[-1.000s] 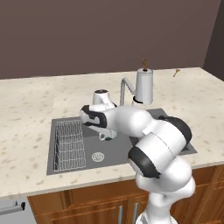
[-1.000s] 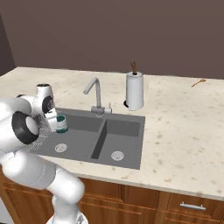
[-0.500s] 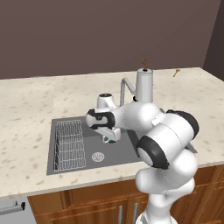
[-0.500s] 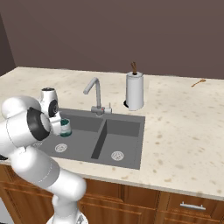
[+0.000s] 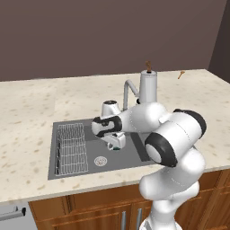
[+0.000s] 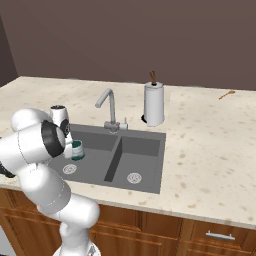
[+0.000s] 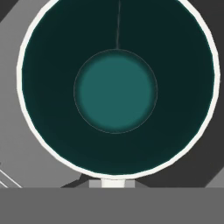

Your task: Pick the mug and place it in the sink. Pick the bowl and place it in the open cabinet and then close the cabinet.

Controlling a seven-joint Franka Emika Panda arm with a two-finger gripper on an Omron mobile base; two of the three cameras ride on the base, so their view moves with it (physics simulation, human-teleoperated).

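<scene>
The dark green mug (image 5: 117,143) with its white rim hangs low over the left basin of the dark grey sink (image 5: 88,170), just above the basin floor. My gripper (image 5: 115,138) comes down on it from above and is shut on it. From the right side, the mug (image 6: 77,150) shows just beside my gripper (image 6: 71,147) over the sink (image 6: 142,159). In the hand view, the mug (image 7: 115,89) is seen from straight above, its dark inside ringed by the white rim, with sink (image 7: 17,159) floor around it. The bowl is out of view.
A wire rack (image 5: 71,147) lies in the left part of the basin, and a round drain (image 5: 100,160) sits just in front of the mug. The chrome tap (image 6: 107,103) and a paper towel roll (image 6: 154,104) stand behind the sink. A wooden spoon (image 6: 226,94) lies far right.
My arm has lowered the held mug deeper into the left basin and shifted it slightly right. The grip has not changed.
</scene>
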